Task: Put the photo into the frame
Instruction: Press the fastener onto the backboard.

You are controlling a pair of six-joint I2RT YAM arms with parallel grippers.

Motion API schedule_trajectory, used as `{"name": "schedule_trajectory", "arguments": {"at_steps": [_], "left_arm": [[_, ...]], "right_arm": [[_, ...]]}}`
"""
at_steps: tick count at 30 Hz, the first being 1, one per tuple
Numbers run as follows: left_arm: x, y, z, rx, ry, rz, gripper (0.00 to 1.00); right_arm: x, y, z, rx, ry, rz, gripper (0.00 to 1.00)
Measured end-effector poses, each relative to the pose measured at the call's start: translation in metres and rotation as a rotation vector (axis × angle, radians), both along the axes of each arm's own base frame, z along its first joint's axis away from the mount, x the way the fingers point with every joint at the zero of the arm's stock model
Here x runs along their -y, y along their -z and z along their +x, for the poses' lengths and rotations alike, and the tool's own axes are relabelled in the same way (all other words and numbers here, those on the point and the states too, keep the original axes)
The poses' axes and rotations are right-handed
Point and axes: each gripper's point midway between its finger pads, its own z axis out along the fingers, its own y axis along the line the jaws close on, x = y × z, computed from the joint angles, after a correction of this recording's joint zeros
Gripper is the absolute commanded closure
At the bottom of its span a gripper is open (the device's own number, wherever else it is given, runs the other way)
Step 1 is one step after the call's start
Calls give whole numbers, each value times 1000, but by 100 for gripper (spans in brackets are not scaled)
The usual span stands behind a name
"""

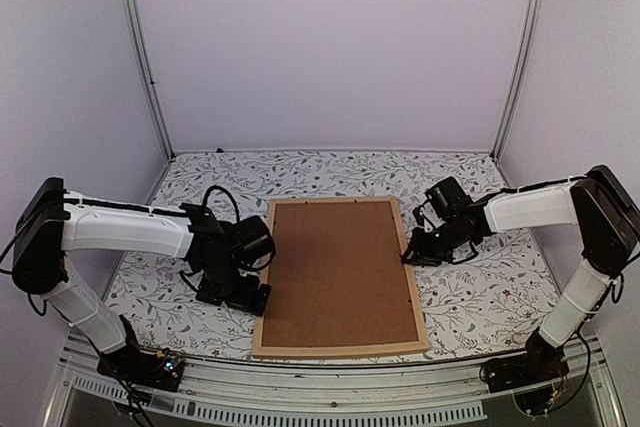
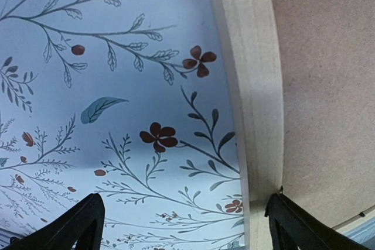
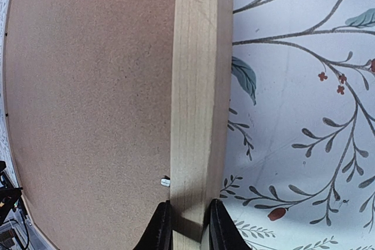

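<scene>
The frame (image 1: 340,350), thin light wood bars, lies flat on the table with the brown backing board (image 1: 338,272) filling it. The photo is hidden. My left gripper (image 1: 258,295) is open at the frame's left bar. In the left wrist view its jaws (image 2: 184,229) straddle that bar (image 2: 255,86), one finger over the cloth and one at the board's edge (image 2: 328,86). My right gripper (image 1: 408,255) is shut on the frame's right bar. In the right wrist view its fingers (image 3: 188,226) pinch the bar (image 3: 199,86) from both sides, beside the board (image 3: 88,98).
A white tablecloth (image 1: 480,297) with a leaf and flower print covers the table. Purple walls stand at the back and both sides. A small metal tab (image 3: 165,182) sticks out at the bar's inner edge near my right fingers.
</scene>
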Motion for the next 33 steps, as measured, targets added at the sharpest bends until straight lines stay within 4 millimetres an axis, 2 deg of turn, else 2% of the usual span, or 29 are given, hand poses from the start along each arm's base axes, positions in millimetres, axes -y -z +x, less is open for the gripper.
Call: {"name": "schedule_trajectory", "arguments": {"at_steps": [33], "left_arm": [[8, -2, 3, -53, 122, 163, 0]], "right_arm": [[-2, 1, -1, 1, 7, -9, 91]]}}
